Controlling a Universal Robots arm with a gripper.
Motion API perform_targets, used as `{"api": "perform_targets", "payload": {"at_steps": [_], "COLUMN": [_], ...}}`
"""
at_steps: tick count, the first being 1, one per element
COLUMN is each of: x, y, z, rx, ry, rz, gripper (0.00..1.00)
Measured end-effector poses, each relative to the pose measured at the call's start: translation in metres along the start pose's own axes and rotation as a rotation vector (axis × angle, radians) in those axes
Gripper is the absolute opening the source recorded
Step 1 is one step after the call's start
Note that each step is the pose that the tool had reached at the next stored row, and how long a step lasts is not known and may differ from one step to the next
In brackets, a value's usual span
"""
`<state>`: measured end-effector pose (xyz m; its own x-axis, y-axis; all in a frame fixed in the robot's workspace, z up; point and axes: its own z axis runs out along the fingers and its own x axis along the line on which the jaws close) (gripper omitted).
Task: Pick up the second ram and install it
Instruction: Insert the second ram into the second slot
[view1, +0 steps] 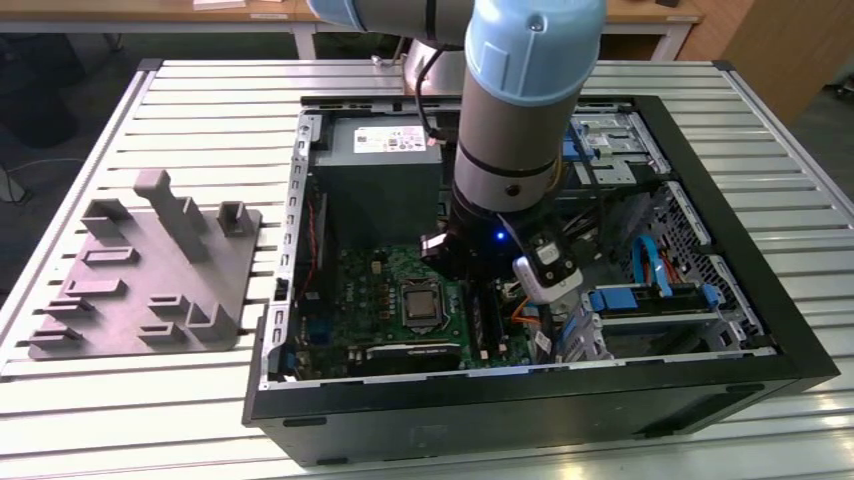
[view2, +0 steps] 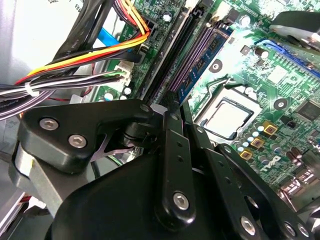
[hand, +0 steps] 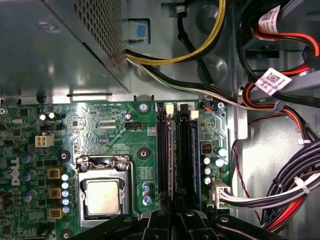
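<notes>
gripper (hand: 175, 212) is hovering low over the motherboard (hand: 105, 130), jaws clamped on the second ram (view2: 200, 52), which is sitting edge-down in a slot, long axis running along the slots.

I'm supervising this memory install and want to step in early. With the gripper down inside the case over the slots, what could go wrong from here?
1. The gripper sits right at the narrow, side-by-side memory slots. A slight offset could press on the wrong slot or strain the motherboard.
2. The wire bundle runs close beside the slots, so the gripper's linkage might snag it.
3. The processor socket lies nearby, and a sideways slip could strike it.
</notes>
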<state>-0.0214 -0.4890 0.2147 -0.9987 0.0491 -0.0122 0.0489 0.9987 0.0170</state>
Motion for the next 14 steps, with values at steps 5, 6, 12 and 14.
{"api": "perform_targets", "payload": {"at_steps": [5,6,12,14], "x": [0.0000,0.0001,0.0002,0.0001], "y": [0.0005,0.0006,0.0015,0.0018], "z": [0.0018,0.0023,0.0042,0.0044], "rx": [0.0000,0.0002,0.0007,0.0003], "ry": [0.0000,0.0000,0.0000,-0.0001], "rz": [0.000,0.000,0.000,0.000], "gripper": [0.14,0.14,0.14,0.14]}}
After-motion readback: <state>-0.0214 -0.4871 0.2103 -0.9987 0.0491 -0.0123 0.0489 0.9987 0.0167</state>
